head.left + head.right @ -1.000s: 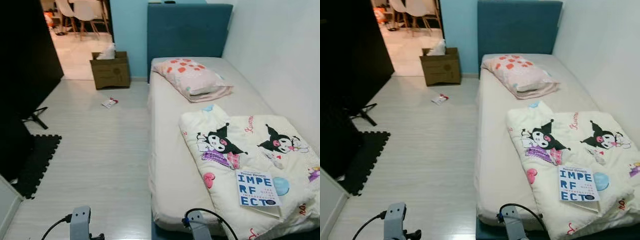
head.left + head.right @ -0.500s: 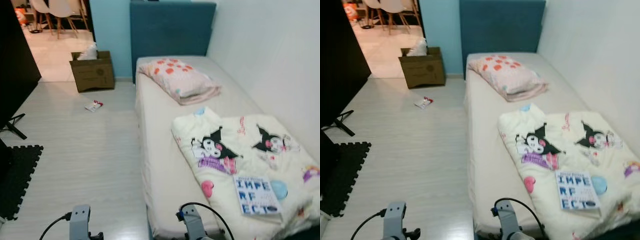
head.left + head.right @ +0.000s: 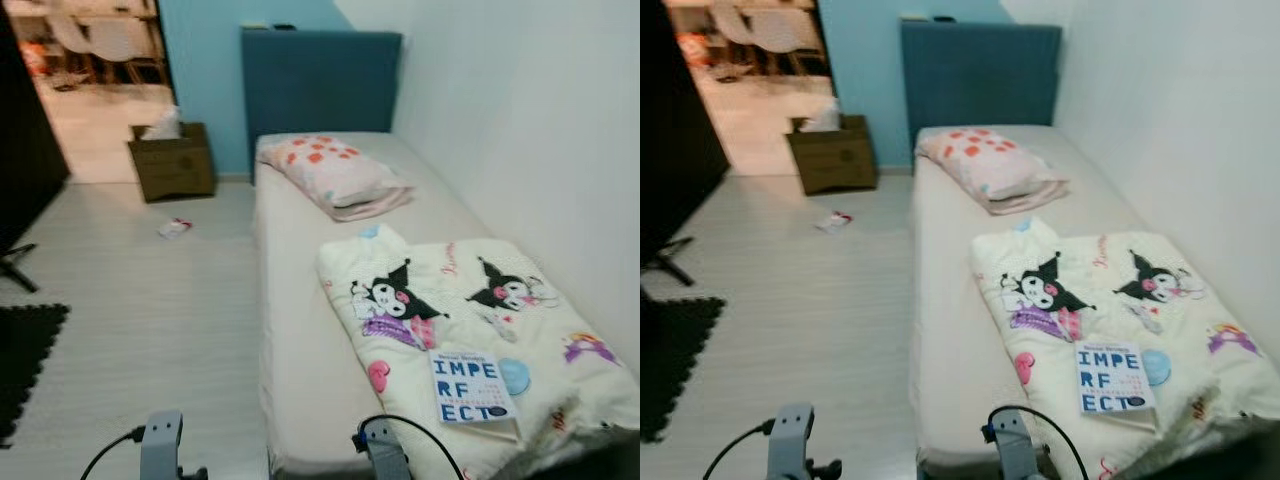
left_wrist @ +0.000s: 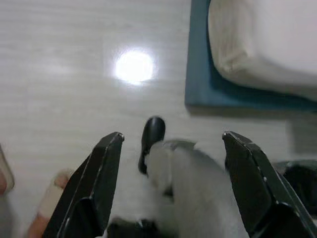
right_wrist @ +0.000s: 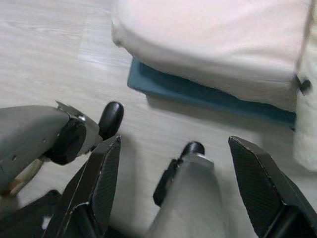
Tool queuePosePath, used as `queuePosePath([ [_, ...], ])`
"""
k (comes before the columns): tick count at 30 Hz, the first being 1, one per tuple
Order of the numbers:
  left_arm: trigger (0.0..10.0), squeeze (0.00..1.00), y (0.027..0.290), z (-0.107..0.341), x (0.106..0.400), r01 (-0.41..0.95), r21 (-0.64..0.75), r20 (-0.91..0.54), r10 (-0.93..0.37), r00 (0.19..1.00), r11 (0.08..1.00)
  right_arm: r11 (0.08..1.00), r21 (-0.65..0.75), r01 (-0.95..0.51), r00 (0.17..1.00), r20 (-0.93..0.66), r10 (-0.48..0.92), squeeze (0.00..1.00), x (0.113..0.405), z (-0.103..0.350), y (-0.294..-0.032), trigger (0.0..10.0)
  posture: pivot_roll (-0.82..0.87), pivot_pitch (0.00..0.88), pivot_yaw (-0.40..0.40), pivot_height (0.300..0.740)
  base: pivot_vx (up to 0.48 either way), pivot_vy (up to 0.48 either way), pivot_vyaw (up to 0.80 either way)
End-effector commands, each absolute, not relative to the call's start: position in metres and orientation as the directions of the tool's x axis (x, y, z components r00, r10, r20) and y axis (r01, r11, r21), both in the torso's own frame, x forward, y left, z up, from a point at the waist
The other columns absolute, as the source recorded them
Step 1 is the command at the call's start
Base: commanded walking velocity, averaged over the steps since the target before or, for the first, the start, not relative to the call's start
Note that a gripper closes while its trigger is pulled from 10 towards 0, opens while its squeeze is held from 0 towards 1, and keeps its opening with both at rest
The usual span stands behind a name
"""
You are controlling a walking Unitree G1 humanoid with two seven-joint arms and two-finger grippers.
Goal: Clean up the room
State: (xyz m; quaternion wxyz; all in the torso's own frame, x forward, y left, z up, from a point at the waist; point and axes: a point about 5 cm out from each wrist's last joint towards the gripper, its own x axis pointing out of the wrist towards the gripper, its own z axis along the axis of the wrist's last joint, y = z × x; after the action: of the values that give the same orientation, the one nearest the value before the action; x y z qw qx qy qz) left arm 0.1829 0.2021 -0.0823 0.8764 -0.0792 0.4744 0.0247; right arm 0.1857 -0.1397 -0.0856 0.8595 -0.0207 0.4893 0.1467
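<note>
Left gripper and right gripper hang low, fingers wide, holding nothing; a book lies on the blanket at 2 o'clock; a wrapper on the floor at 11 o'clock, near a box.

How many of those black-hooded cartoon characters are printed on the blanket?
2 clearly. One is near the middle of the blanket, beside the mattress's bare strip; the other is nearer the wall. Smaller prints are blurred, and the folds may hide more.
</note>
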Motion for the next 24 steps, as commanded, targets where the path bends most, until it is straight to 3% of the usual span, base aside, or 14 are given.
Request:
queuePosePath([
  [1, 10.0, 0.00, 0.201, -0.082, 0.184, -0.113, -0.117, -0.837, -0.037, 0.546, 0.987, 0.961, 0.105, -0.257, 0.495, -0.840, 0.224, 0.00, 0.188, -0.084, -0.142, 10.0, 0.05, 0.000, -0.016, 0.740, 0.000, -0.469, 0.00],
  [4, 10.0, 0.00, 0.201, -0.082, 0.184, -0.115, -0.119, -0.839, -0.038, 0.542, 0.986, 0.963, 0.102, -0.250, 0.499, -0.838, 0.219, 0.00, 0.188, -0.084, -0.142, 10.0, 0.06, 0.000, -0.016, 0.740, 0.000, -0.429, 0.00],
  [15, 10.0, 0.00, 0.203, -0.084, 0.180, -0.133, -0.104, -0.849, -0.018, 0.528, 0.986, 0.964, 0.100, -0.247, 0.573, -0.788, 0.228, 0.00, 0.207, -0.074, -0.137, 10.0, 0.05, 0.000, -0.012, 0.740, 0.000, 0.000, 0.00],
  [24, 10.0, 0.00, 0.204, -0.083, 0.181, -0.134, -0.103, -0.847, -0.017, 0.531, 0.986, 0.962, 0.127, -0.242, 0.674, -0.691, 0.261, 0.00, 0.245, -0.049, -0.131, 10.0, 0.05, 0.000, -0.009, 0.740, 0.000, 0.000, 0.00],
])
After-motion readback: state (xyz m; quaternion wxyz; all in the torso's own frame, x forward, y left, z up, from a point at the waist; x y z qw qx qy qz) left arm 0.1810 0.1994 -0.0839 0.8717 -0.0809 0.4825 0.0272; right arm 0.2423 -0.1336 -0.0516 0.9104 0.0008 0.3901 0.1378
